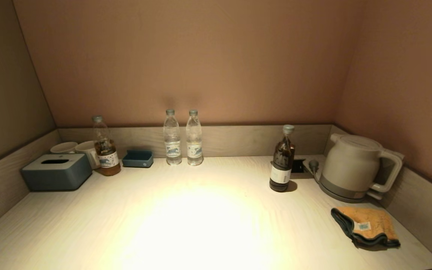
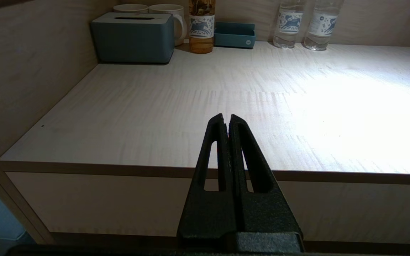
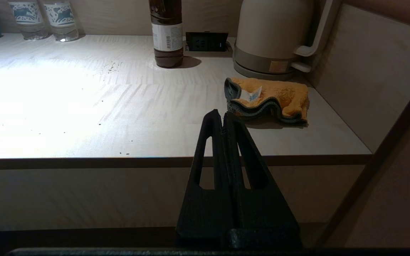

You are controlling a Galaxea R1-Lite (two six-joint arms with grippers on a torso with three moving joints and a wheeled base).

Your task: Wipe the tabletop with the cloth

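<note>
The yellow-orange cloth [image 1: 368, 225] with grey-blue edging and a white label lies crumpled on the tabletop [image 1: 208, 217] at the front right, just in front of the kettle. It also shows in the right wrist view [image 3: 272, 99]. My right gripper [image 3: 222, 115] is shut and empty, held off the front edge of the counter, short of the cloth. My left gripper [image 2: 225, 119] is shut and empty, held off the front edge on the left side. Neither gripper shows in the head view. Small dark specks [image 3: 112, 65] lie on the tabletop.
A pale kettle [image 1: 354, 167] stands at the back right with a dark bottle [image 1: 282, 161] beside it. Two water bottles [image 1: 183, 138], a blue tray [image 1: 138, 158], a tea bottle [image 1: 105, 150], two mugs [image 1: 77, 150] and a grey-blue tissue box [image 1: 56, 171] line the back and left.
</note>
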